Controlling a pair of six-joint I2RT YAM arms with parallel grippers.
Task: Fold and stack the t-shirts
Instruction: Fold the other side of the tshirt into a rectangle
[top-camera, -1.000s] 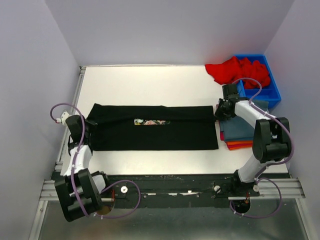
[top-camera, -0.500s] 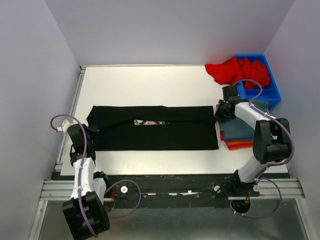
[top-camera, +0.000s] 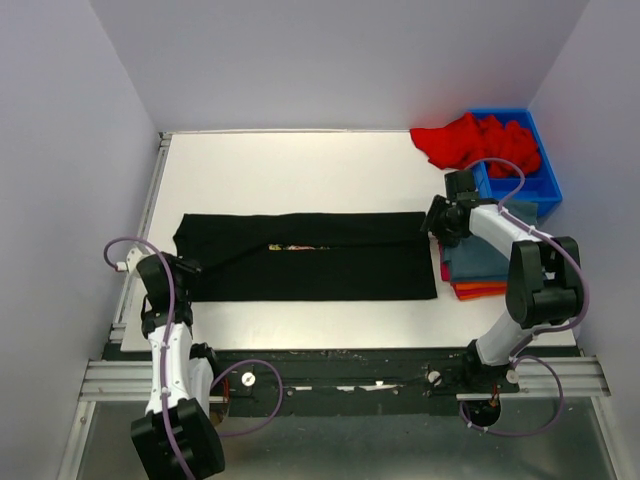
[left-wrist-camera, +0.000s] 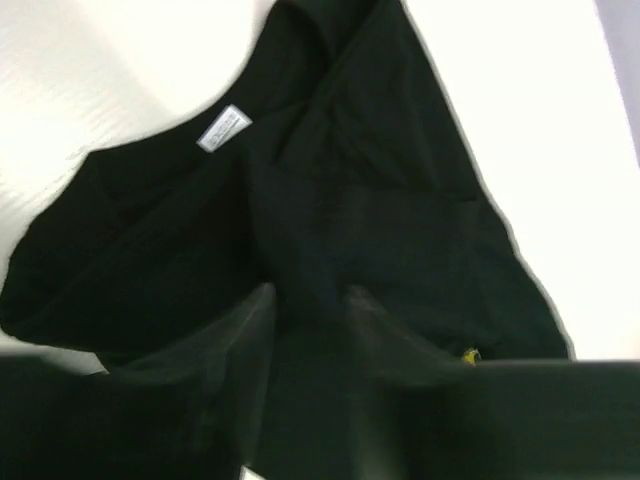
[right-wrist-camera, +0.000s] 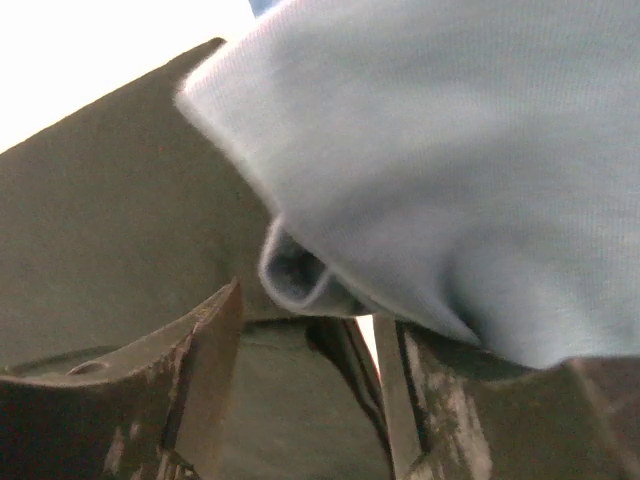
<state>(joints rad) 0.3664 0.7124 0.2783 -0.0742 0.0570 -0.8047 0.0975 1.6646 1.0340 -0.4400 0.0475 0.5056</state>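
A black t-shirt (top-camera: 320, 268) lies folded into a long band across the table, its print almost hidden at the fold line. My left gripper (top-camera: 182, 270) sits at the band's left end. In the left wrist view its blurred fingers (left-wrist-camera: 250, 325) stand apart above the black cloth (left-wrist-camera: 340, 170) near the white neck label (left-wrist-camera: 224, 127), holding nothing. My right gripper (top-camera: 437, 220) is at the band's right end, next to a folded stack topped by a slate-blue t-shirt (top-camera: 478, 258) with orange beneath. Its fingers (right-wrist-camera: 210, 335) are open over black cloth (right-wrist-camera: 100, 200), under the slate-blue fold (right-wrist-camera: 450, 150).
A blue plastic bin (top-camera: 540, 186) stands at the back right with bright red t-shirts (top-camera: 470, 140) spilling from it onto the table. Side walls close in on left and right. The aluminium rail (top-camera: 340, 380) runs along the near edge.
Both grippers have opened and let go of the black t-shirt. Its print has slipped almost out of sight in the fold. The left arm has drawn back toward the near edge.
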